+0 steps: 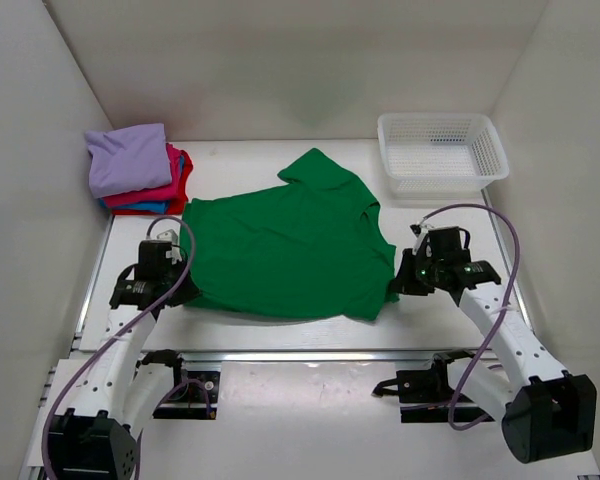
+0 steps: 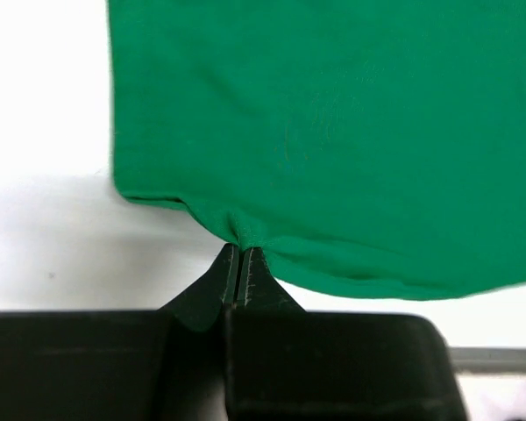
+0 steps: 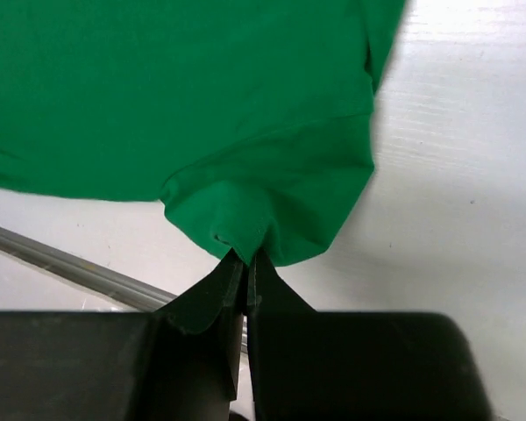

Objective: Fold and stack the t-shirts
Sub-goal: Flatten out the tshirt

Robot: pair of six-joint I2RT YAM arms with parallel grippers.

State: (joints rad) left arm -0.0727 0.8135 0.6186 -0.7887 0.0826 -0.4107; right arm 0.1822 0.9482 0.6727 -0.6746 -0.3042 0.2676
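White tabletop (image 1: 240,165) holds a folded stack (image 1: 140,172) upper left. Our left gripper (image 2: 239,256) and right gripper (image 3: 245,260) each clamp the green t-shirt (image 1: 290,245); we judge its folding barely begun.

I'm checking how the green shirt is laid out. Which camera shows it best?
Top external: the whole green t-shirt lies spread out, outline and one sleeve visible. The wrist views each show only an edge bunched in shut jaws, at the left gripper and the right gripper.

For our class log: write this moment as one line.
left claw: shut on green t-shirt | right claw: shut on green t-shirt
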